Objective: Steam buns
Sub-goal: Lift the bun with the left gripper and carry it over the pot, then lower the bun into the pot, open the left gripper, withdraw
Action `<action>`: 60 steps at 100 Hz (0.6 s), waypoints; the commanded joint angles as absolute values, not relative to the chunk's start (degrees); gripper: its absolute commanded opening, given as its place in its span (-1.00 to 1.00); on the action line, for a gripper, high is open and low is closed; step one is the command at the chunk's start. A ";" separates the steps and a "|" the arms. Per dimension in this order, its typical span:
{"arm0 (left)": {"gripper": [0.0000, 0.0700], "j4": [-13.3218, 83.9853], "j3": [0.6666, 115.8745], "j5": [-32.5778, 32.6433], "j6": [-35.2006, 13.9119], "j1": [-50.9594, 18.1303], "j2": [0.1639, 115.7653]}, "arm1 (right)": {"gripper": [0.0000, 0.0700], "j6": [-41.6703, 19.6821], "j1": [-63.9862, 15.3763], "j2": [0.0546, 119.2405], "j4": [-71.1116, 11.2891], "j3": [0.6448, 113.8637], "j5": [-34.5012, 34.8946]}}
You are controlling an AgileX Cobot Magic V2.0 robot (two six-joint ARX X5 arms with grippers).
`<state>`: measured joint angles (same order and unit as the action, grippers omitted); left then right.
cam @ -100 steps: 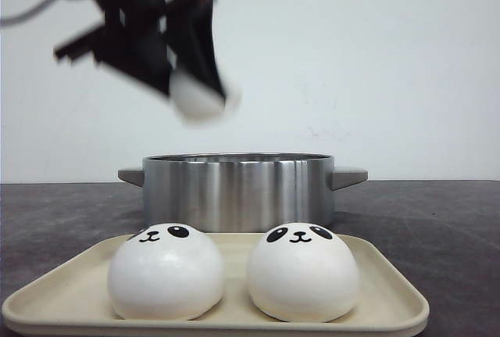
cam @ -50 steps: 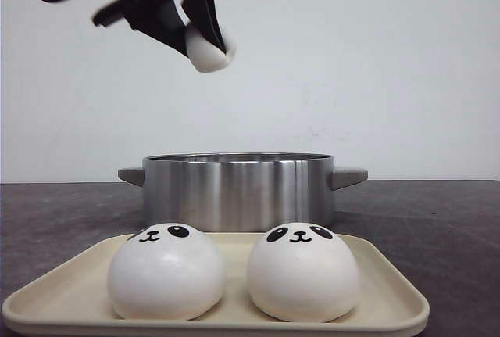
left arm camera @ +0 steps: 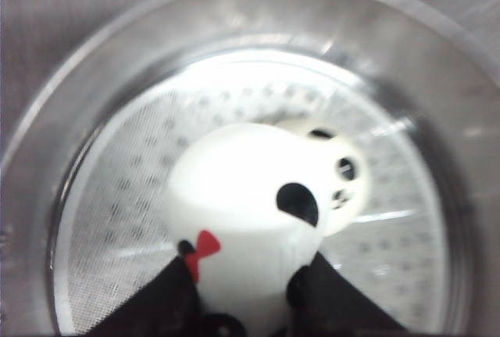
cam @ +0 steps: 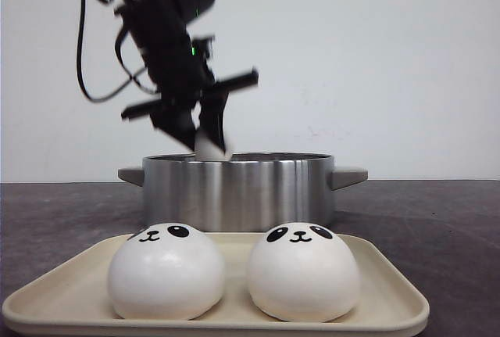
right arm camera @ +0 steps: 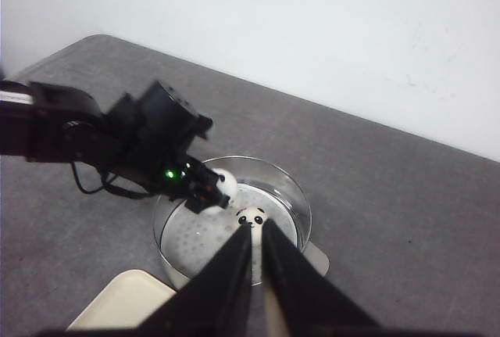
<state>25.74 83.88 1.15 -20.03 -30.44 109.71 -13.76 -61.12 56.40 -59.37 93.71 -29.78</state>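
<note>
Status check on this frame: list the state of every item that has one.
Left gripper: shut on held bun, over the pot.
Right gripper: nearly closed, empty, raised.
Pot: lidless, one bun inside.
Tray: holds left bun and right bun, upright.

A bare lab-like setup: dark grey table [cam: 437, 220] against a plain white wall [cam: 375, 55] (nothing domestic).

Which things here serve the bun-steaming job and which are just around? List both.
Job:
- held bun in the left end effector
- bun already in the pot
- two buns on the tray
- steel pot
- tray

Just around:
- right end effector, idle
- table
</note>
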 commanded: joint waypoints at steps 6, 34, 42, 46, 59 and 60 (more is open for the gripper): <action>-0.22 25.78 85.03 1.04 -19.11 -30.50 112.40 | -0.96 -14.46 -61.84 56.86 -58.92 94.83 -30.00; 0.82 24.75 85.43 1.02 -19.07 -30.50 112.66 | -0.95 -14.87 -61.84 56.86 -59.29 94.83 -30.02; 0.82 25.28 85.95 1.02 -19.07 -30.50 112.66 | -0.96 -15.40 -61.87 56.86 -59.68 94.83 -30.00; 0.82 25.98 86.56 1.02 -19.07 -30.50 112.64 | -0.96 -15.86 -61.87 56.86 -60.10 94.83 -30.00; 0.81 32.12 91.20 1.04 -19.05 -30.72 112.57 | -0.96 -16.56 -61.84 57.34 -62.13 94.83 -30.02; 0.81 32.69 91.64 1.04 -19.05 -30.74 112.46 | -0.96 -16.58 -61.84 57.39 -62.35 94.83 -30.02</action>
<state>30.94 88.01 0.99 -19.46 -30.39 111.79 -15.33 -61.12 56.45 -62.00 93.71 -29.80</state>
